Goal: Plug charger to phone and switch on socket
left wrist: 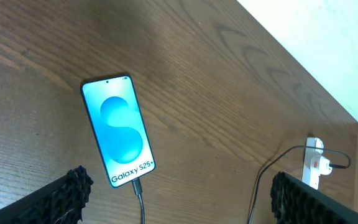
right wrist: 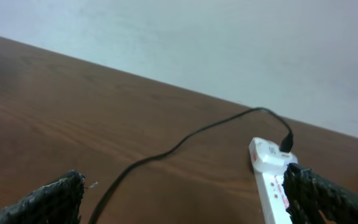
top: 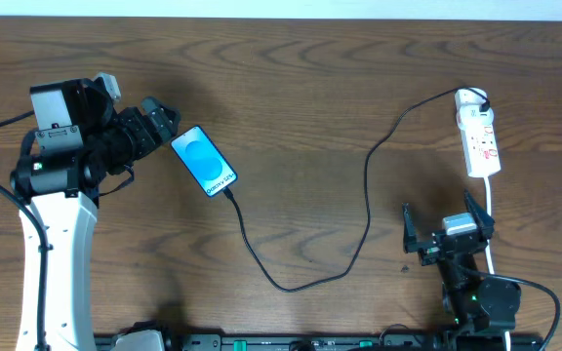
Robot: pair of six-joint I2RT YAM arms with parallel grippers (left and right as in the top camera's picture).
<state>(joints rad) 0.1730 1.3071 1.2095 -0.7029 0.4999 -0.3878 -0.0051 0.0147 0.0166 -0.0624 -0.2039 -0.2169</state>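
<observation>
The phone [top: 204,161] lies face up on the wooden table [top: 310,78], left of centre and set at a slant, its pale blue screen lit. The left wrist view reads "Galaxy S25+" on it [left wrist: 118,130] and shows the charger's [top: 368,195] small tip going into the bottom edge, which the overhead view barely resolves. From there the thin black cable loops toward the near edge, then climbs to the socket [top: 479,136] at the far right. The right wrist view shows its black plug seated at the strip's far end [right wrist: 272,183]. I can't tell how the red switches are set.

The left gripper [top: 161,119] hovers high above the table, spread wide and empty. It does not touch the phone. The right gripper [top: 439,216] is near the socket's white cord [top: 491,210], also spread wide and holding nothing.
</observation>
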